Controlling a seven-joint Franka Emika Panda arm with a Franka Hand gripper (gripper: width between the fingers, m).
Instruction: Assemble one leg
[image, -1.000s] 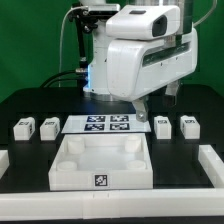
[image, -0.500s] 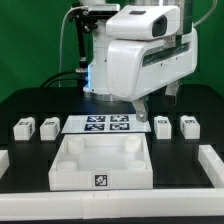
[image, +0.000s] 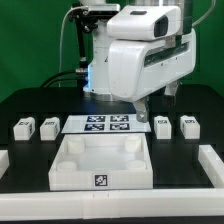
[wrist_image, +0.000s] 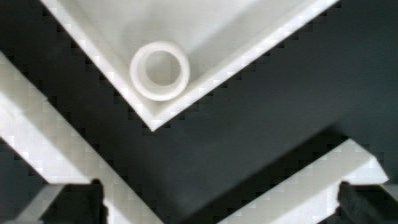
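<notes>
**A:** Where is the leg?

**B:** No leg has been picked up. Four alike stand in a row on the tabletop (image: 25, 100), in pairs either side of the marker board (image: 105, 124). On the exterior view's left are the outer left leg (image: 22, 127) and the inner left leg (image: 47, 126). On its right are the inner right leg (image: 163, 126) and the outer right leg (image: 189, 125).

**A:** And the hand?

**B:** The hand (wrist_image: 210, 205) looks wide, with only dark tabletop and the white frame's bars between its fingers. The wrist view looks onto a corner of the square base (image: 100, 160) and its round socket (wrist_image: 160, 72).

**A:** What could go wrong?

**B:** The legs are small and paired closely. An off-centre descent could tip one or knock its neighbour. A skewed grip would likely miss the socket. The base also seems loose, so a push might shift it.

**A:** Any writing?

**B:** None readable. There are only black-and-white tags on the legs, the board and the base tag (image: 100, 181). No brand shows on the arm (image: 140, 55).
</notes>
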